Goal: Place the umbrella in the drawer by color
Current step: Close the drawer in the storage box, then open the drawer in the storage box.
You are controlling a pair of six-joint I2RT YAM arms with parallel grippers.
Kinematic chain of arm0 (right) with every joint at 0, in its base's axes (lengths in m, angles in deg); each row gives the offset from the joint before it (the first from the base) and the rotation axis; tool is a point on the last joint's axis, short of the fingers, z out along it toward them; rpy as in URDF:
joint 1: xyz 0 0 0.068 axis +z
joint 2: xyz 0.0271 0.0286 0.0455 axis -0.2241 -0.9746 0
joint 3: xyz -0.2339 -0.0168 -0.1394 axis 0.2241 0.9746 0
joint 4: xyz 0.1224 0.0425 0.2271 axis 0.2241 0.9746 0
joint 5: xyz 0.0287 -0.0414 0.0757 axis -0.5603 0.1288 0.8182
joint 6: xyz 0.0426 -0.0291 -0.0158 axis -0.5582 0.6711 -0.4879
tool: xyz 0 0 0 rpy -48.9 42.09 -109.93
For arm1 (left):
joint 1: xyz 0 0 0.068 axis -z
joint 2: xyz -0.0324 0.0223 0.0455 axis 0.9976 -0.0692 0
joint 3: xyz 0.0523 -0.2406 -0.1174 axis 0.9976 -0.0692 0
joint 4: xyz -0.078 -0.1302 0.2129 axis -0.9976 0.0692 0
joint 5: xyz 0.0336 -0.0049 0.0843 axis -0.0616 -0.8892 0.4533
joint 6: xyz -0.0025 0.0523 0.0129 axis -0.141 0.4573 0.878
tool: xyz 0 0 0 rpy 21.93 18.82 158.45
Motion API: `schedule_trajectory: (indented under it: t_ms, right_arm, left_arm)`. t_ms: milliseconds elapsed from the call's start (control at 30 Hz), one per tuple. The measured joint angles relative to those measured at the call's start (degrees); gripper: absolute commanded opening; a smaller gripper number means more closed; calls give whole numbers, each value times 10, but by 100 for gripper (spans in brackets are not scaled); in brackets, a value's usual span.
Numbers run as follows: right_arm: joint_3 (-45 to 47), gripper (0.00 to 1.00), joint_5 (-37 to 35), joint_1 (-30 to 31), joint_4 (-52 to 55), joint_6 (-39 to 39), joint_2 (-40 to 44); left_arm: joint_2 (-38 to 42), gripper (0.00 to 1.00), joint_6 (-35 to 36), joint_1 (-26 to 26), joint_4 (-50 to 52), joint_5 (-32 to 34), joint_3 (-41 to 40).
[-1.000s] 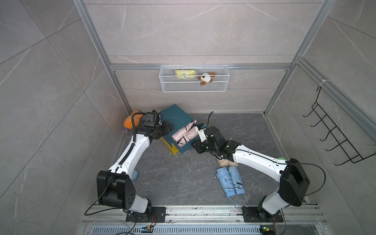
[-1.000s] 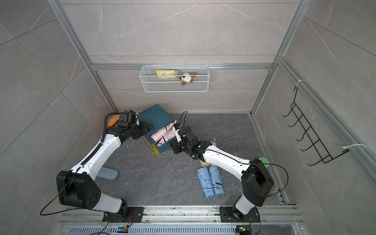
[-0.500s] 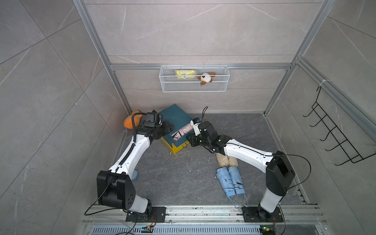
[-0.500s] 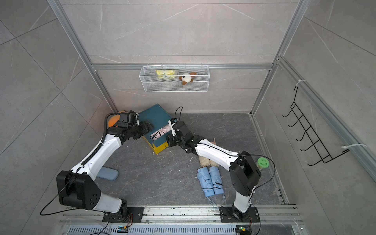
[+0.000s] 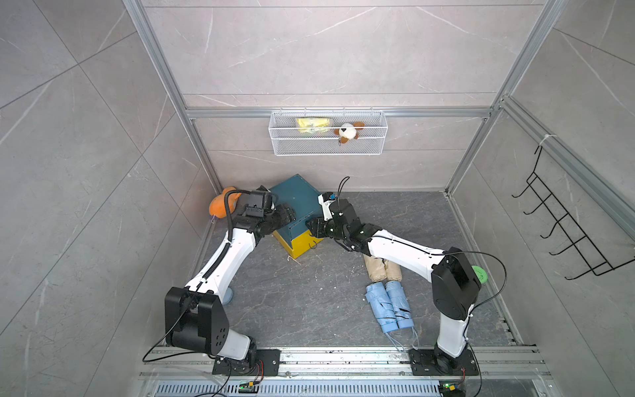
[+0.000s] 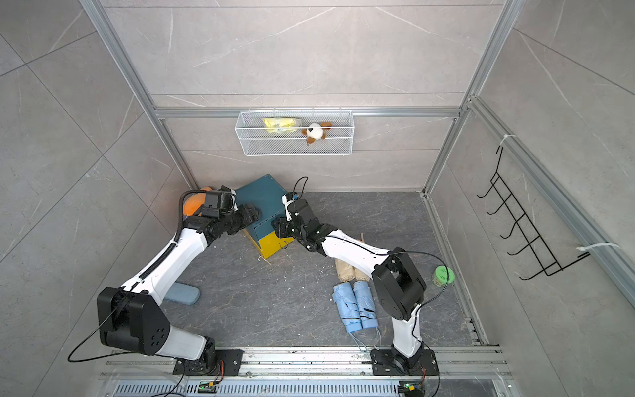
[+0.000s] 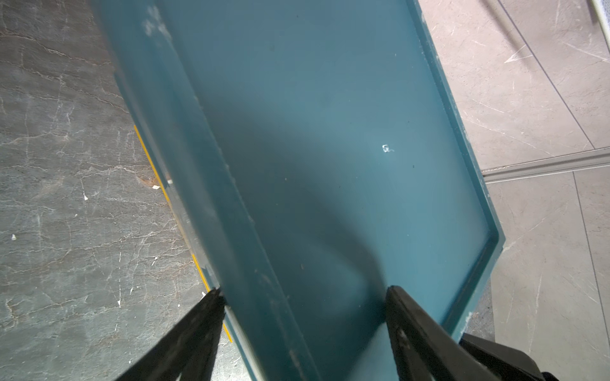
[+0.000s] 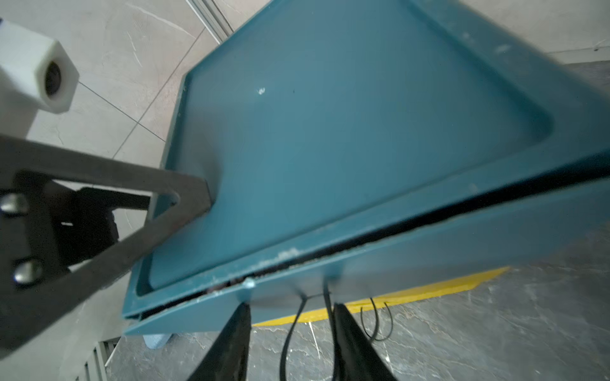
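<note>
A small cabinet (image 5: 297, 199) stands by the back wall with a teal drawer (image 8: 396, 250) pushed in to a thin gap and a yellow drawer (image 5: 302, 244) below it. My right gripper (image 8: 290, 306) is open at the teal front, and the black cord pull (image 8: 292, 326) hangs loose between its fingers. My left gripper (image 7: 303, 292) is open, straddling a top corner of the cabinet. Two blue folded umbrellas (image 5: 388, 306) lie on the floor. Tan umbrellas (image 5: 379, 269) lie partly under my right arm. A blue-grey case (image 6: 182, 293) lies under my left arm.
A wire basket (image 5: 328, 149) on the back wall holds a yellow packet and a plush toy. An orange object (image 5: 220, 206) sits in the corner behind my left arm. A green disc (image 6: 443, 275) lies by the right wall, below a black hook rack (image 5: 567, 237).
The teal drawer, pulled out with pink umbrellas showing, has been pushed in by my right gripper, whose jaws have since opened. My left arm has stayed on the cabinet.
</note>
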Motion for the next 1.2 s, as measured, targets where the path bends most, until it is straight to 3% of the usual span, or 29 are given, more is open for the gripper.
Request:
schedule_trajectory:
  t_ms: [267, 500, 733, 1200]
  right_arm:
    - [5, 56, 6, 0, -17, -9, -2]
    - [116, 66, 3, 0, -44, -10, 63]
    - [196, 67, -1, -1, -68, -11, 135]
    - [207, 63, 20, -18, -129, -53, 45]
  left_arm:
    - [0, 79, 0, 0, -1, 0, 0]
    - [0, 79, -1, 1, -1, 1, -1]
    - [0, 79, -2, 2, -2, 2, -1]
    - [2, 79, -2, 2, -10, 2, -7]
